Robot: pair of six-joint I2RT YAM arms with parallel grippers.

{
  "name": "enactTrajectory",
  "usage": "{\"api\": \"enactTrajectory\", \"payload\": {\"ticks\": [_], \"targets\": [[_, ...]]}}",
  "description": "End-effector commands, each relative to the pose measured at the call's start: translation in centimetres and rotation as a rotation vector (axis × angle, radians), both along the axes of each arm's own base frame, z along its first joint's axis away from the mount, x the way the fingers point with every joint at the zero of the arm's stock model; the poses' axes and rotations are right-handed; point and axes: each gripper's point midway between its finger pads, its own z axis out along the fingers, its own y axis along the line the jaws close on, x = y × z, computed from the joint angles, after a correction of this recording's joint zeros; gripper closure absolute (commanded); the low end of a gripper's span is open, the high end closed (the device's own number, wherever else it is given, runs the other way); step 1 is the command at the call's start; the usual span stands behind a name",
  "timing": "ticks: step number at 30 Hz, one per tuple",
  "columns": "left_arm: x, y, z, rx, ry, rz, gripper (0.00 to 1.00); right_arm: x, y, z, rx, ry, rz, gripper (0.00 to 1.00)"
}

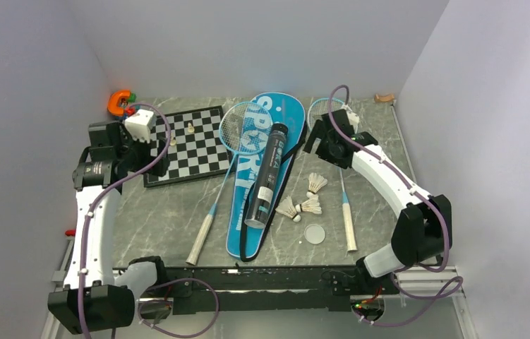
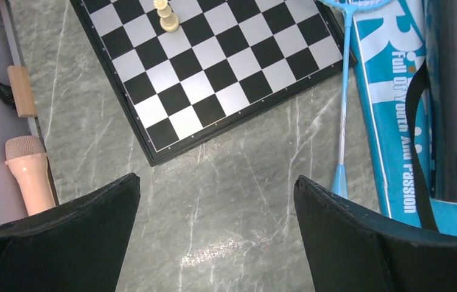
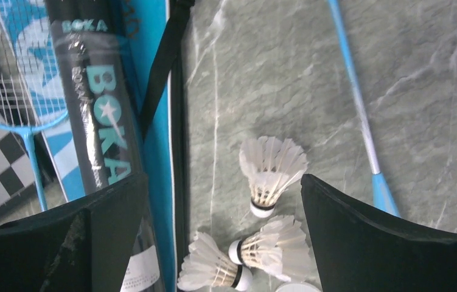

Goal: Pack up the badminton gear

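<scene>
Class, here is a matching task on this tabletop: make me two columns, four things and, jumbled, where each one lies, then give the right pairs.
Things:
1 black tube
2 shuttlecocks
3 orange clamp
4 pale chess pieces

Places:
A on the chessboard
B lying along the blue bag
C far left corner of the table
D bare table, right of the bag

Pairs: 1-B, 2-D, 3-C, 4-A

Grey marbled tabletop [image 1: 163,212], plain pale walls [image 1: 262,42] around.
</scene>
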Motion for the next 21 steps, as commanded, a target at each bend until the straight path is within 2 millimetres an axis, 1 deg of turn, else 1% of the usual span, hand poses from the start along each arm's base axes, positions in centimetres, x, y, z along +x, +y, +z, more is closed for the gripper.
{"api": "enactTrajectory", "payload": {"ticks": [1,3,6,8,11,15,16,17,18,19,21], "targets": [[0.7,-0.4,0.6,0.077,-0.019,0.008,0.01,0.1,0.2,2.1,-0.090,-0.040,-0.002,0.00],[0.5,-1.8,0.4,0.069,-0.024,-0.078,0.01,0.1,0.3,2.3,-0.085,-0.048,0.007,0.00],[0.5,-5.1,0.3,0.043,-0.072,-0.248,0.01,-0.1,0.5,2.6,-0.074,-0.055,0.021,0.00],[1.0,-7.0,-0.1,0.074,-0.066,-0.294,0.01,-0.4,0.4,2.4,-0.077,-0.046,0.025,0.00],[1.6,-10.3,-1.3,0.061,-0.003,-0.373,0.01,-1.3,-0.3,2.1,-0.100,-0.033,0.015,0.00],[3.2,-15.1,-3.4,0.047,0.098,-0.445,0.01,-2.7,-1.3,2.8,-0.114,-0.034,-0.005,0.00],[3.8,-16.6,-4.0,0.043,0.119,-0.464,0.01,-3.0,-1.4,3.1,-0.112,-0.041,-0.010,0.00],[4.2,-17.7,-4.0,0.035,0.121,-0.475,0.01,-3.4,-1.7,3.2,-0.112,-0.044,-0.016,0.00],[4.8,-18.7,-4.8,0.029,0.140,-0.479,0.01,-3.8,-2.0,3.4,-0.111,-0.045,-0.025,0.00],[5.6,-20.3,-5.5,-0.002,0.153,-0.487,0.01,-4.7,-2.3,3.7,-0.106,-0.048,-0.034,0.00],[6.4,-22.3,-6.1,-0.031,0.162,-0.503,0.01,-5.3,-2.5,4.1,-0.099,-0.055,-0.029,0.00]]}}
